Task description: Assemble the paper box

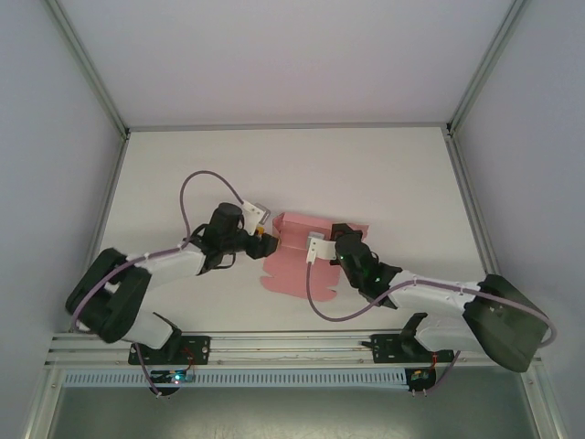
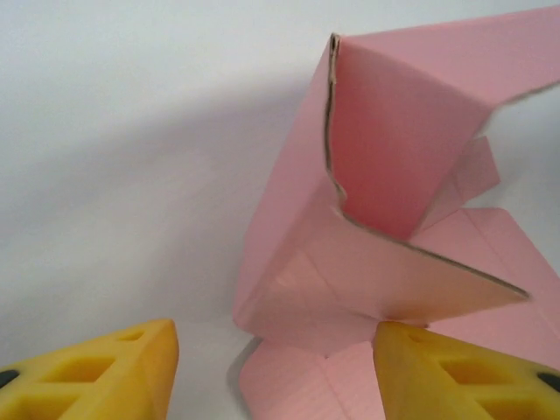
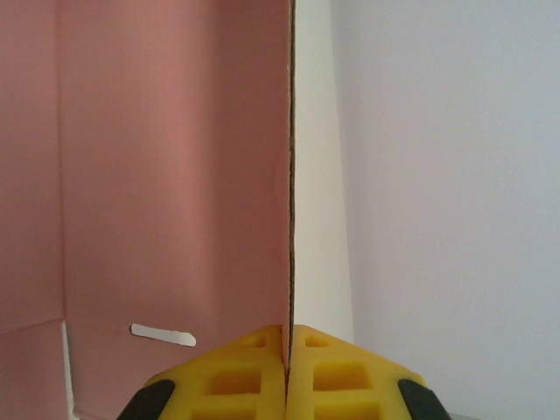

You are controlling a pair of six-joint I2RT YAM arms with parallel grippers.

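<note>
The paper box [image 1: 283, 274] sits half-folded in the middle of the worktop [image 1: 384, 174], right jaws clamped on its upright wall, left jaws open at a flap. If I push crookedly, I reckon the thin card buckles or slips free.

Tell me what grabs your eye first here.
The pink paper box stands out first: half-folded, panels raised, at the middle of the white table between the two arms. The right gripper is shut on the thin edge of one upright panel, seen edge-on from its wrist camera. The left gripper is open, facing the raised flaps on the side nearest its arm.
</note>
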